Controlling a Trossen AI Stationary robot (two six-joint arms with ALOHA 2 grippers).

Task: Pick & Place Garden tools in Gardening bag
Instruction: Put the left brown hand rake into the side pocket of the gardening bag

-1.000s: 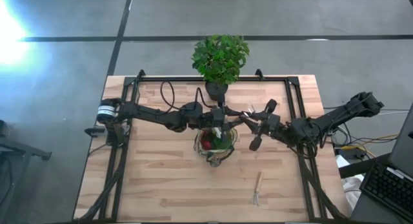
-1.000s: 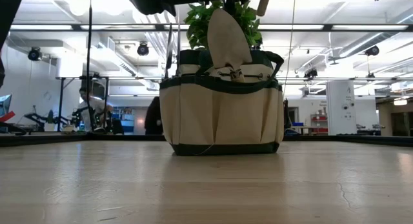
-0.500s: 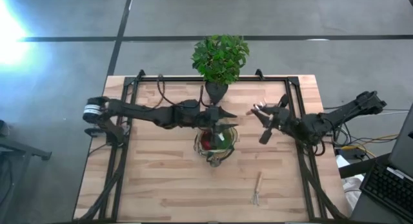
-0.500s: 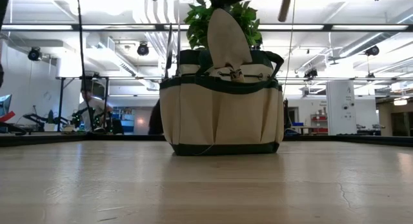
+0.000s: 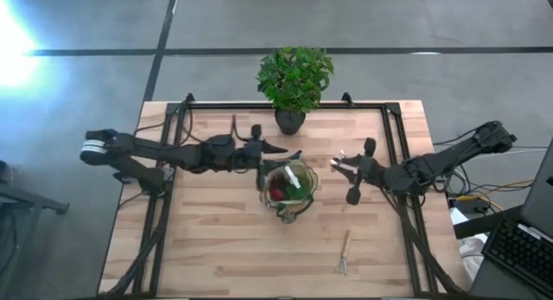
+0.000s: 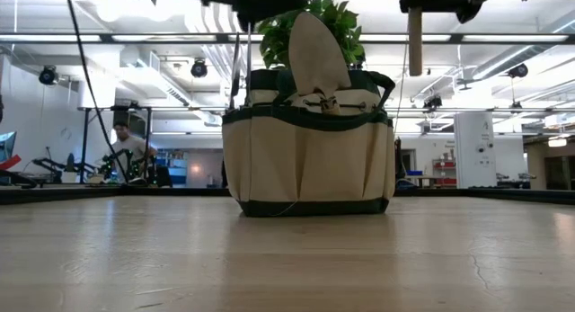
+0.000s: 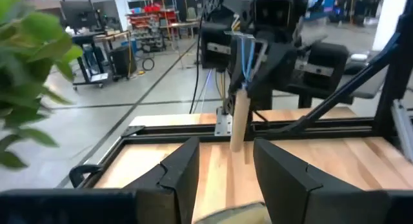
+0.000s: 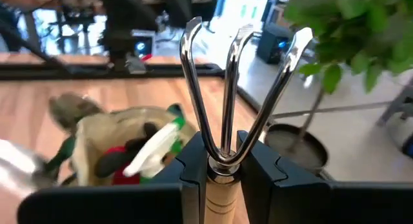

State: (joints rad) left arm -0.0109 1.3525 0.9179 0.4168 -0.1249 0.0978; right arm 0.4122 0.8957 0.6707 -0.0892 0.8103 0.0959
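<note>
The olive-khaki gardening bag [image 5: 289, 189] [image 6: 308, 141] stands mid-table with a trowel blade [image 6: 317, 53], a red item [image 5: 276, 191] and a white-green tool sticking out of its mouth. My right gripper [image 5: 347, 167] [image 8: 222, 156] hangs right of the bag, shut on a three-pronged hand fork [image 8: 227, 88]. My left gripper [image 5: 285, 151] [image 7: 226, 161] is level at the bag's far left rim, open and with nothing between its fingers. A second wooden-handled rake [image 5: 344, 252] lies flat on the table, near and to the right. My right gripper pinches the fork's metal neck [image 8: 222, 161], where the three prongs join the wooden handle, between its two fingers. The fingers come roughly level from the table's right. The fork is lifted clear and upright, prongs up, its wooden handle [image 6: 415, 42] hanging straight down.
A leafy potted plant [image 5: 294, 75] stands at the table's far edge behind the bag. A black frame rail [image 5: 393, 144] runs around the tabletop. Bare wood lies along the near side. A person [image 6: 121, 150] sits in the room beyond.
My left gripper has drawn back from over the bag's mouth toward the table's left edge. My right gripper has shifted a little toward the right and near side, and the fork has swung from tilted to upright, its handle now hanging straight down.
</note>
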